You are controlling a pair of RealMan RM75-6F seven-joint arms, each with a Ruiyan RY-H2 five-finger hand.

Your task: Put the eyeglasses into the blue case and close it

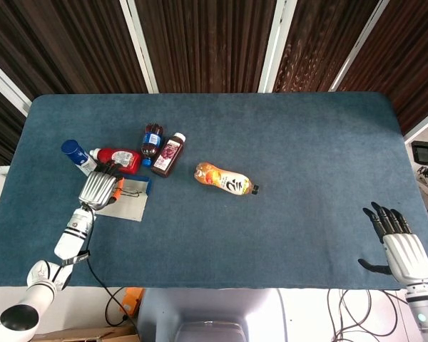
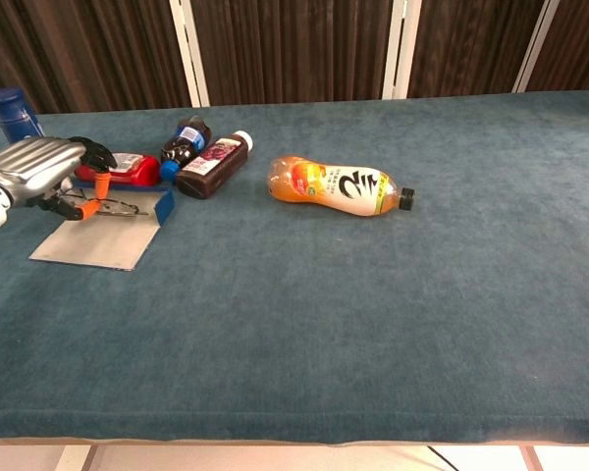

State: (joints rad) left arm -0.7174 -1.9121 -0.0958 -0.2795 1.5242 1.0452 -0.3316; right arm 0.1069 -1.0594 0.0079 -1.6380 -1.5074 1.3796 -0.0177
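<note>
Eyeglasses (image 2: 106, 204) pinched in my left hand (image 1: 98, 188) over the open blue case (image 2: 108, 231), beside the red bottle (image 1: 119, 158); my right hand (image 1: 401, 248) empty, fingers spread, far off.

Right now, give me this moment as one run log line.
left hand: holds eyeglasses over open blue case | right hand: open, idle near table edge | case lid: open
</note>
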